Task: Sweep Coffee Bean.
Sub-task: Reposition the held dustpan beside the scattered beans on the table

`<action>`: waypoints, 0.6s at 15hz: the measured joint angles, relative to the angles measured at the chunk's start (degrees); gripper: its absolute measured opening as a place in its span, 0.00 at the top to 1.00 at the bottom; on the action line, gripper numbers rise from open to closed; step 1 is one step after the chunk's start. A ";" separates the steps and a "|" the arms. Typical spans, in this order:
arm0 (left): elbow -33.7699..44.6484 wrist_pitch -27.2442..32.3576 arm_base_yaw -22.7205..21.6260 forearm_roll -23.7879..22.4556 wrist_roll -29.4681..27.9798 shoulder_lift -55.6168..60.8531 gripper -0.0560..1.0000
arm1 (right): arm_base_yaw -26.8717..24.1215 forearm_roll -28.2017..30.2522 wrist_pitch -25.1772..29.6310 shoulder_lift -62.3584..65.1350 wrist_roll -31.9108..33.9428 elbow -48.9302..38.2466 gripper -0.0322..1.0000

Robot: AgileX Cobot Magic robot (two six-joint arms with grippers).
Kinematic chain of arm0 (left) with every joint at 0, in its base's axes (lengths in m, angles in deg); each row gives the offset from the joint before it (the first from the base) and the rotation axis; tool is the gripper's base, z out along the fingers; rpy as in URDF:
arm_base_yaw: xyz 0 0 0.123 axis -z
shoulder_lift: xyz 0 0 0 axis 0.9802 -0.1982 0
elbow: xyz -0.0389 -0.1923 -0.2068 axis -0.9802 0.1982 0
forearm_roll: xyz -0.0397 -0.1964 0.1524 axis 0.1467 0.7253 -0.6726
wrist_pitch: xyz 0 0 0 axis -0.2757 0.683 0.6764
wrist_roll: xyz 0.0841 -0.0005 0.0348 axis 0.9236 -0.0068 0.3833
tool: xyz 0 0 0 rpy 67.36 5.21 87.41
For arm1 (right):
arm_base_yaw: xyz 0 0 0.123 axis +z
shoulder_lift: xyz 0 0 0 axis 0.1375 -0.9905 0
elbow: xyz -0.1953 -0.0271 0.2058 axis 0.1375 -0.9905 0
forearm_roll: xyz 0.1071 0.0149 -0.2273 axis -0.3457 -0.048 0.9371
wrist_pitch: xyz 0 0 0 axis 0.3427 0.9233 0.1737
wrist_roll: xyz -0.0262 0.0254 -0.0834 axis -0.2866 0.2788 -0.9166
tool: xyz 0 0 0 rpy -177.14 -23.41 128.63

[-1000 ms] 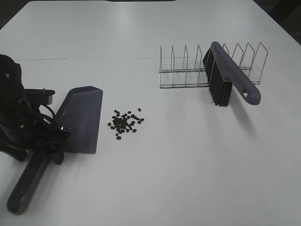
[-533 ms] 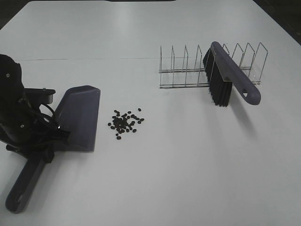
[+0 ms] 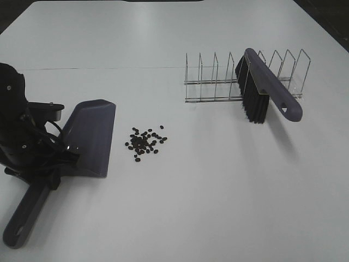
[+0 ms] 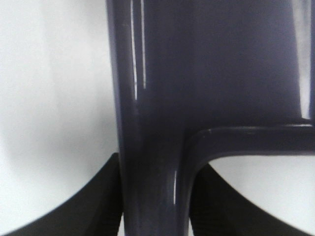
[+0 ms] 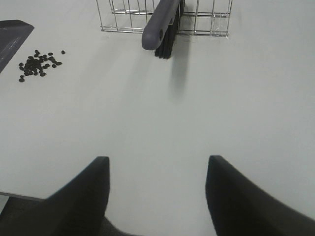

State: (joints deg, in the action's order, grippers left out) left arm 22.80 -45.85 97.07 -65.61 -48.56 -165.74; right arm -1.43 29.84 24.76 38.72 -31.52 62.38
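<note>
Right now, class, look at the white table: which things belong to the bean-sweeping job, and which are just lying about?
Job: tiny dark brown coffee beans; purple-grey plastic dustpan, held by the left gripper; purple-handled, black-bristled brush.
Lying about: silver wire rack, brush propped in it.

Our left arm point(image 3: 19, 125) is a bulky matte-black housing with rounded edges, looped black cables and small pale screw heads; our right gripper point(image 5: 157, 159) has two broad, black, curved fingers point(image 5: 81, 196).
</note>
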 joint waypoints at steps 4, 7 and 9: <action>1.15 4.01 0.00 -0.11 0.00 4.70 0.63 | 0.00 0.00 0.00 0.00 0.00 0.00 0.45; 2.12 5.27 0.00 -0.46 0.00 8.25 0.63 | 0.00 0.00 0.00 0.00 0.00 0.00 0.45; 2.41 5.90 0.00 -0.46 0.00 9.17 0.63 | 0.00 0.00 0.00 0.00 0.00 0.00 0.45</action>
State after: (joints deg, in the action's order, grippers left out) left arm 25.21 -39.95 97.07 -66.07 -48.56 -156.58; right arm -1.43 29.84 24.76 38.72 -31.52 62.38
